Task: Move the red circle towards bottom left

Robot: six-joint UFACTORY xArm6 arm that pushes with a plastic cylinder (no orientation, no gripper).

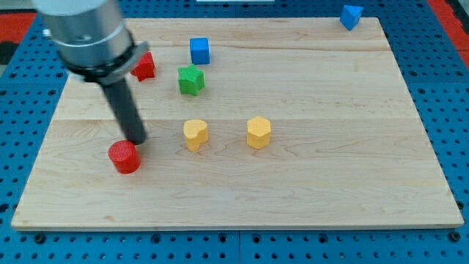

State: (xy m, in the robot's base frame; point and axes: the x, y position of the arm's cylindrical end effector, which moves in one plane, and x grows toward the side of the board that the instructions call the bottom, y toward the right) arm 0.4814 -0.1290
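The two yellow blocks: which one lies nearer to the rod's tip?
The yellow heart-shaped block, the left one. It lies closer to my tip than the yellow hexagon, which sits farther to the view's right.

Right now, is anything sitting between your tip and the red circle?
Nothing. In the camera view my tip stands right at the upper right edge of the red circle, with no block between them and no clear gap showing.

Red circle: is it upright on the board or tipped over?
Upright: the red circle sits flat on the board, round top face showing. My tip is right at its upper-right edge.
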